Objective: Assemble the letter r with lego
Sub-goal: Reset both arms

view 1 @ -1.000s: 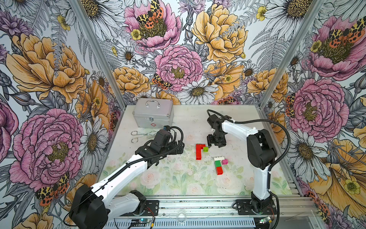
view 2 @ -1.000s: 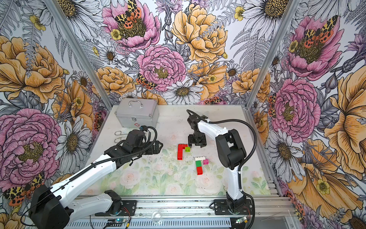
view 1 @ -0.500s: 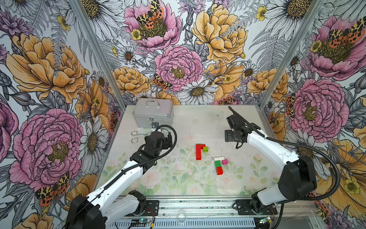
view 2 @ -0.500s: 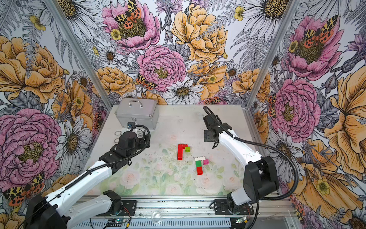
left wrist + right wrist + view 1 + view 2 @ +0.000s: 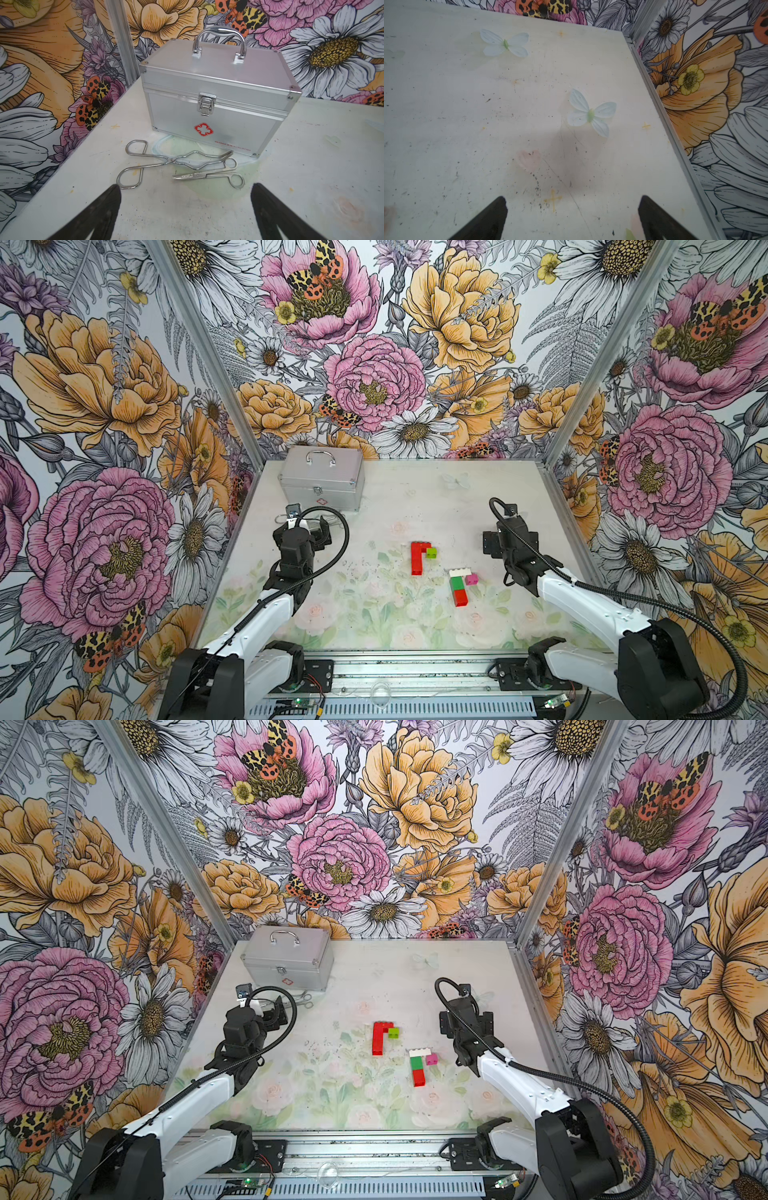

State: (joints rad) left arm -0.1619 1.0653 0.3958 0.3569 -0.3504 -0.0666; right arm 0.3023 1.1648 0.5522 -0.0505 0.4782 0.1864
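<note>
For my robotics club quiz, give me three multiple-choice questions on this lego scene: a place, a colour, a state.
1. Where is the silver case? A) back corner of the table B) between the lego groups C) front rail
2. Colour of the brick beside the red L-shape? A) blue B) lime C) yellow
3. The right tool is: A) shut on a brick B) shut on scissors C) open, empty

1 A: it stands by the back wall. 2 B: lime shows under the red arm. 3 C: its fingers stand apart, nothing between.
</note>
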